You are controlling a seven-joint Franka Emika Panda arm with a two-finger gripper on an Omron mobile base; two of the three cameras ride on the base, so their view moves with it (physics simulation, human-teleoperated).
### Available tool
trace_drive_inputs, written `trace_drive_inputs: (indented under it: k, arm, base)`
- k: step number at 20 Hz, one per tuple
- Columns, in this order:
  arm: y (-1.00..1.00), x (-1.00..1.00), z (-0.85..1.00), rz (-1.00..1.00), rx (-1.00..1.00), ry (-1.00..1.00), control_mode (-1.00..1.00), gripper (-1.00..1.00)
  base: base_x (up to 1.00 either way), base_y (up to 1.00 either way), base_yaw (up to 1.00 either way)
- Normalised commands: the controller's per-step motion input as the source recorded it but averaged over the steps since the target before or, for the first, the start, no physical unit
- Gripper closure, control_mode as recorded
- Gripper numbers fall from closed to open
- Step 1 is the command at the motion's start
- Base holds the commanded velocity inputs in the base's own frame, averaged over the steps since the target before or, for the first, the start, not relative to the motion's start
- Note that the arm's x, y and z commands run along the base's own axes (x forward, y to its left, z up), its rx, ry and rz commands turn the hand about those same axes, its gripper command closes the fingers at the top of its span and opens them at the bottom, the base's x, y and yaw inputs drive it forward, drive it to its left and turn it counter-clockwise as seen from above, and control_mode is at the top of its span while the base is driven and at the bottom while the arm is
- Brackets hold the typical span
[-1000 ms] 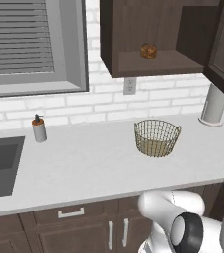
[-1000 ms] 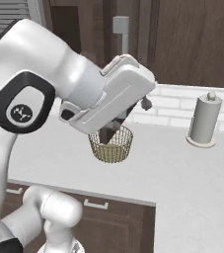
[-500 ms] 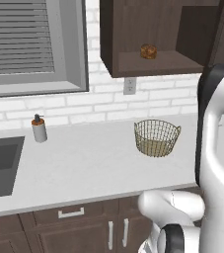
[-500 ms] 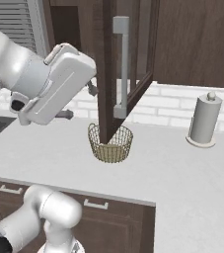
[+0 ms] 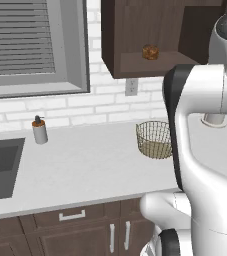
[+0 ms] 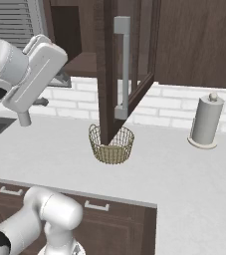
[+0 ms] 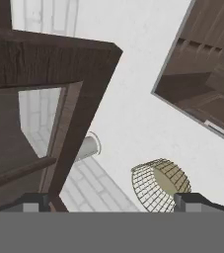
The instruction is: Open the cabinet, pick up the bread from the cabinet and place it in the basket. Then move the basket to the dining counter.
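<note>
Cabinet (image 6: 119, 74): door swung open, exposing bread (image 5: 150, 52) on shelf. Wire basket (image 5: 155, 139) waiting beneath. Gripper (image 7: 112, 201): spread wide, empty.

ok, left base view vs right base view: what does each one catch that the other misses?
Left base view alone: the bread sitting on the cabinet shelf, and a soap dispenser by the wall.
Right base view alone: the swung-out cabinet door with its long silver handle, and the whole paper towel roll standing on the counter.
Both: the open cabinet, the basket on the grey worktop, nothing in it, and the brick wall behind.
</note>
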Motion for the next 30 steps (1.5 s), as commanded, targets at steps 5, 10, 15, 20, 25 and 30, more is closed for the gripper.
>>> trace_drive_inputs:
  k: [5,10,15,20,25,30]
  arm:
    - [0.11,0.98,-0.04,0.39,0.03,0.1,-1.0,-1.0]
    - [-0.05,0.5,-0.03,0.64,-0.03,0.05,-1.0,-1.0]
    - [0.06,0.1,-0.07,0.64,-0.31,0.05,-1.0,-1.0]
    - [0.01,0.5,-0.1,0.53,-0.41,0.0,-1.0,-1.0]
    - [0.0,0.16,0.0,0.46,-0.52,-0.01,-1.0,-1.0]
    - [0.0,0.32,0.04,0.35,-0.51,-0.08,-1.0,-1.0]
  base:
    - [0.0,0.0,0.0]
    - [0.0,0.0,0.0]
    - [0.0,0.0,0.0]
    - [0.0,0.0,0.0]
    - [0.0,0.0,0.0]
    - [0.0,0.0,0.0]
